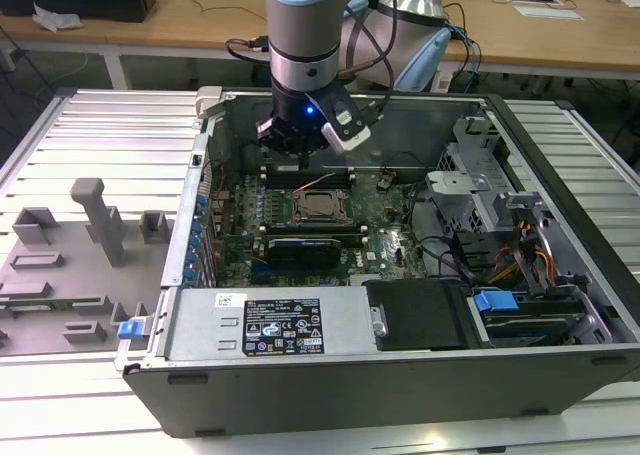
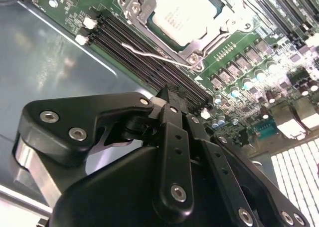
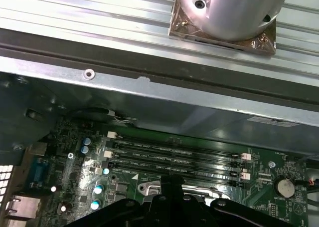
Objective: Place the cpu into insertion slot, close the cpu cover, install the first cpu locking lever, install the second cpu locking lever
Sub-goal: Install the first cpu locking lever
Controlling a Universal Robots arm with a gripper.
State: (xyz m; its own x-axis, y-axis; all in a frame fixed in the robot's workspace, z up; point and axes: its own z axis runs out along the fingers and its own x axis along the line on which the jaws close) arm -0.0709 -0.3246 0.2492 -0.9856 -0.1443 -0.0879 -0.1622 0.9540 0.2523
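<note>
cpu [image 2: 182,15] sits in the insertion slot [image 1: 317,207] under the lowered cpu cover [image 2: 197,42], so the lever step seems in hand. gripper [image 2: 167,95], closed together and empty, hovers over the memory slots [image 2: 112,35] beside a wire locking lever [image 2: 154,56], which likely needs pressing down.

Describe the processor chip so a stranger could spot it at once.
Look inside the open computer case, at the green board on its floor. Near the board's middle, beside long black slots, lies the chip: the one flat, dull silver square, ringed by a metal frame.
</note>
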